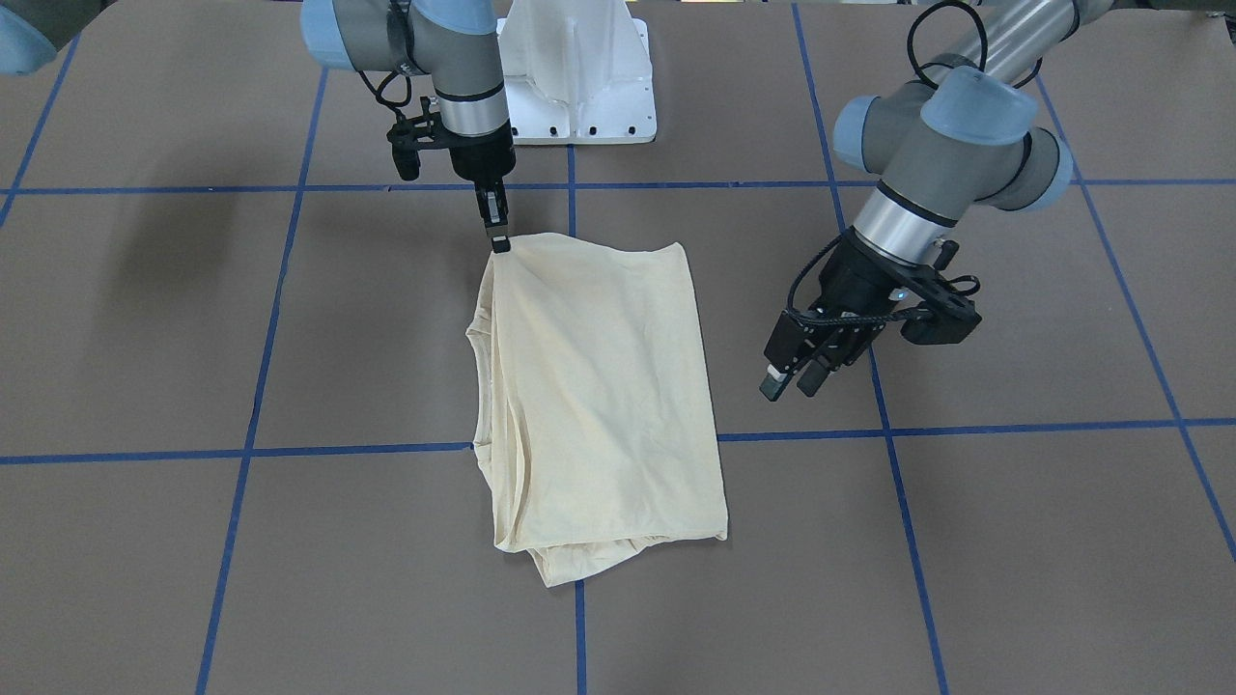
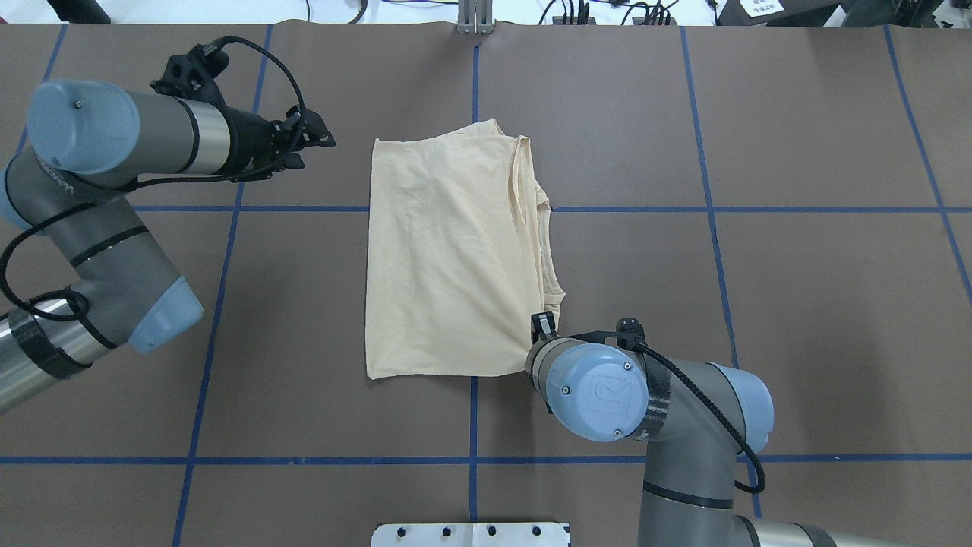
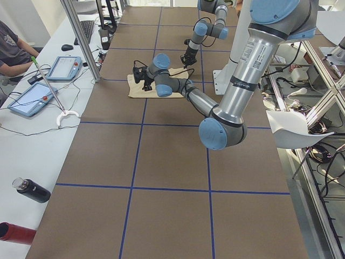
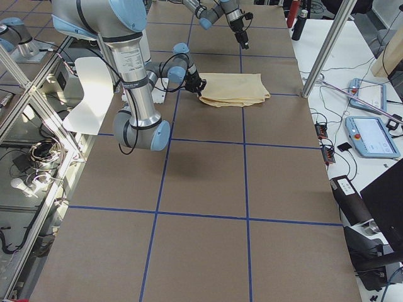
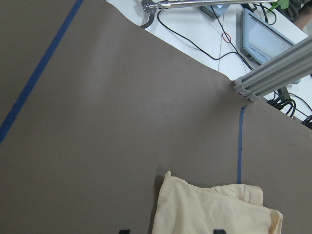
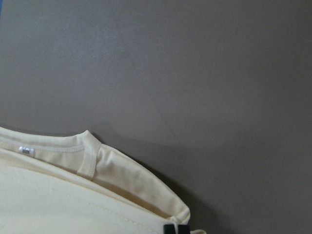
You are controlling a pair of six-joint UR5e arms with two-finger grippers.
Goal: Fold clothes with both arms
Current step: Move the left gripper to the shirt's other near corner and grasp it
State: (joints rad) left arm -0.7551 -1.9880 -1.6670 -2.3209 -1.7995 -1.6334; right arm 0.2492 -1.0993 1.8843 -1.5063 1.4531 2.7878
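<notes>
The clothes are one pale cream-yellow shirt (image 1: 599, 386) (image 2: 440, 258), lying folded into a tall rectangle in the middle of the table, its print hidden. My right gripper (image 1: 498, 241) (image 2: 541, 325) stands upright at the shirt's corner nearest the robot's base, shut on the cloth there. In the right wrist view its fingertips (image 6: 169, 228) sit pressed together at the cloth edge, with the ribbed neck and a small white label (image 6: 24, 150) to the left. My left gripper (image 1: 792, 381) (image 2: 317, 140) hovers open beside the shirt's far corner, apart from the cloth (image 5: 214, 209).
The white pedestal (image 1: 579, 87) (image 2: 471, 534) stands at the robot's side of the table. Blue tape lines (image 1: 570, 183) grid the brown surface. An aluminium post (image 5: 273, 73), tablets (image 3: 32, 100) and a seated person (image 3: 11, 48) are beyond the far edge.
</notes>
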